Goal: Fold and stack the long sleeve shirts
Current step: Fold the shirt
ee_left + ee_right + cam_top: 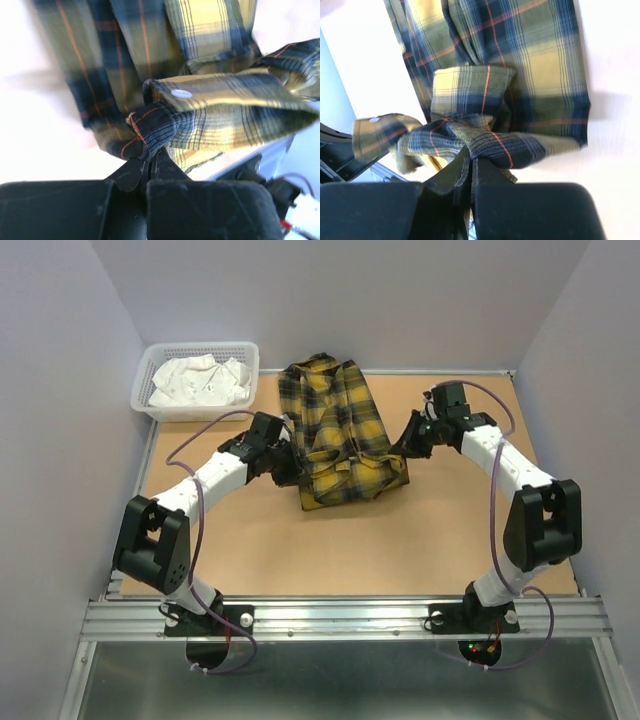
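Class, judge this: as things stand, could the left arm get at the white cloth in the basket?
Likely not yet: the way to the basket looks free, but its fingers are shut on the shirt.

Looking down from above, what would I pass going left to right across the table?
White basket holding white cloth → left gripper → yellow plaid shirt → right gripper.

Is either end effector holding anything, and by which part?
Both hold the plaid shirt: the left end effector pinches bunched fabric at its near-left edge, the right end effector at its near-right edge.
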`<act>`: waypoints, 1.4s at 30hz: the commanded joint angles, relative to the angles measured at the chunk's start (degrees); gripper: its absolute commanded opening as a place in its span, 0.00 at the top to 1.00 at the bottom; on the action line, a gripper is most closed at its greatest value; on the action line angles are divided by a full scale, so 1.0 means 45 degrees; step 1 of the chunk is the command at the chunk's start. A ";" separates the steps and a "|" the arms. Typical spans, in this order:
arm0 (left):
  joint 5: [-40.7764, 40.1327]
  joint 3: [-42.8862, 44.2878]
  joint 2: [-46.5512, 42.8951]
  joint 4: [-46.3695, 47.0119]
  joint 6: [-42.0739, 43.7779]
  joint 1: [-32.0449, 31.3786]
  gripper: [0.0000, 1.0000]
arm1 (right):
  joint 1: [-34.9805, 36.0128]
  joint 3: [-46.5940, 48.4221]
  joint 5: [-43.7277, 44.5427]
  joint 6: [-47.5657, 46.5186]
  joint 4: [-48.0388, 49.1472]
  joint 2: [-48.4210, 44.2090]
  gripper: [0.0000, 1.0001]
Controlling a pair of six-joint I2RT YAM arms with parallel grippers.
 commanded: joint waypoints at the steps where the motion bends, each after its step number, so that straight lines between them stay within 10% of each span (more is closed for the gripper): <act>1: -0.0038 0.0894 0.0683 0.0228 0.0742 0.1041 1.00 | -0.0013 0.1926 0.0320 -0.0003 0.0423 0.1034 0.99; 22: -0.1403 0.2633 0.4159 0.1732 0.1192 0.2431 0.92 | -0.0013 0.6147 0.0320 0.0173 0.1242 0.6153 0.98; 29: -0.1503 0.3023 0.5196 0.2240 0.1212 0.2490 0.71 | -0.0013 0.6264 0.0827 0.0193 0.1732 0.7054 0.77; 42: -0.2811 0.4996 0.2856 0.0620 0.1718 0.2783 0.02 | -0.0013 0.6503 0.2293 -0.1643 0.1732 0.4498 0.26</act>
